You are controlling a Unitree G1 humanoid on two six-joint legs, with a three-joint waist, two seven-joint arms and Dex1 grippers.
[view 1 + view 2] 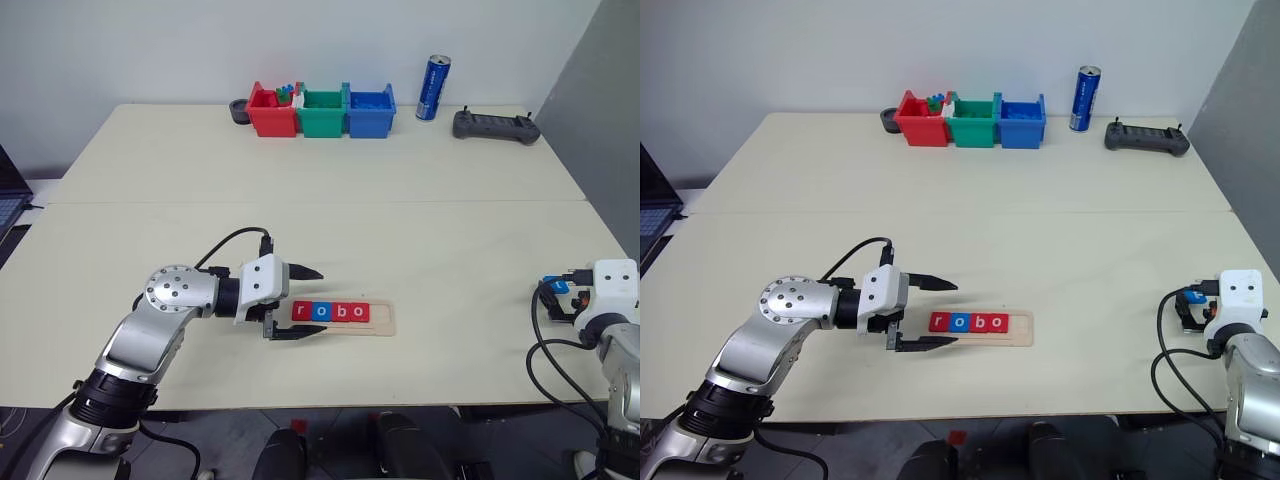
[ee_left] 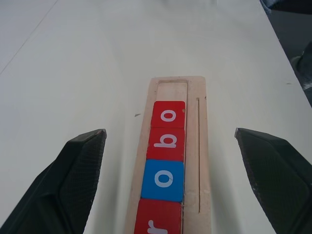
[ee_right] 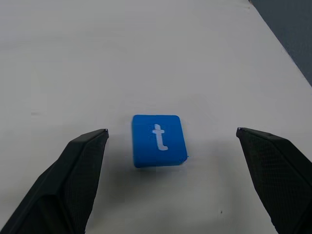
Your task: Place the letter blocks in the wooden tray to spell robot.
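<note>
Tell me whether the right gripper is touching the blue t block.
Apart. The right wrist view shows the right gripper open, with bare table between each finger and the blue t block lying flat between them.

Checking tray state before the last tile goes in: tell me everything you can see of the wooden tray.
The wooden tray is a long, narrow strip of pale wood lying flat on the table near the front edge. A shallow recess runs its length, with a thin groove alongside. Four tiles sit in the recess in a row, reading r, o, b, o: red, blue, red, red. The slot after the second o is bare. The left gripper straddles the r end, fingers open on either side; no contact with the tray is visible.
</note>
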